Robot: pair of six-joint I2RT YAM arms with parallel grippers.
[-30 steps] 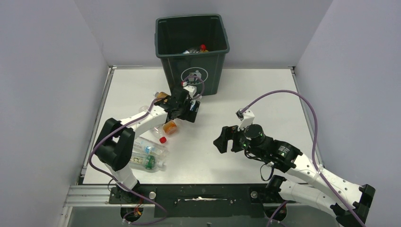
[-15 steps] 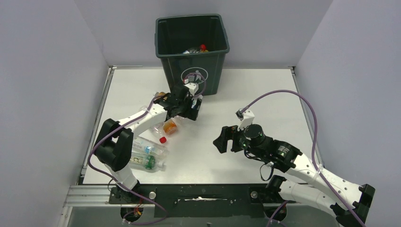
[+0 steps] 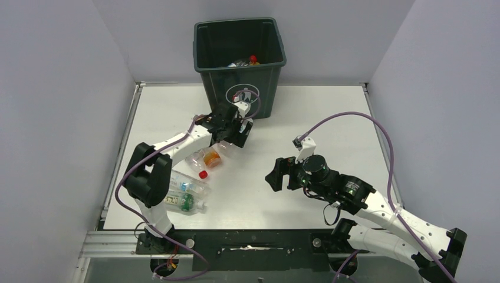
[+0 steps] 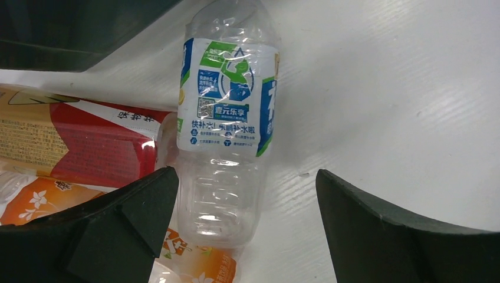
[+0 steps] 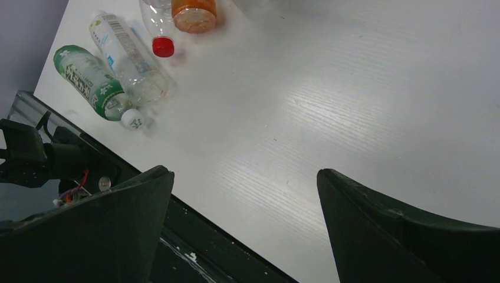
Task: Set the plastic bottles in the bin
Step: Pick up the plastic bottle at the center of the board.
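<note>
left gripper (image 4: 246, 177) is hanging jaws spread wide over the blue-green-label bottle (image 4: 227, 100), nothing gripped yet; that bottle is lying on its side on the table (image 4: 413, 88) right at the foot of the bin (image 3: 212, 82), packed against a red-yellow-label bottle (image 4: 88, 138) and overlapping an orange-label bottle (image 4: 200, 268); right gripper (image 5: 244, 174) is hovering wide open over bare table, holding nothing; handling guess: empty thin clear plastic, so it's looking very light, springy, slick, prone to rolling or squirting out when pinched, and the wall is already showing creases; I'm leaning toward closing across the labelled mid-body, square to the long axis, not at either end; left finger is sitting just beside the bottle wall, can't tell if it's touching; views: left wrist is giving the label detail and the contact with neighbours, which the arm is hiding from the top camera; top view is showing what the wrist isn't: bin open, much taller than the bottles, bottles in the bin (image 3: 244, 61), so a high lift is looking necessary; right wrist is showing the near cluster best: green-label bottle (image 5: 88, 79), red-cap bottle (image 5: 162, 46), orange-label bottle (image 5: 193, 15)
</note>
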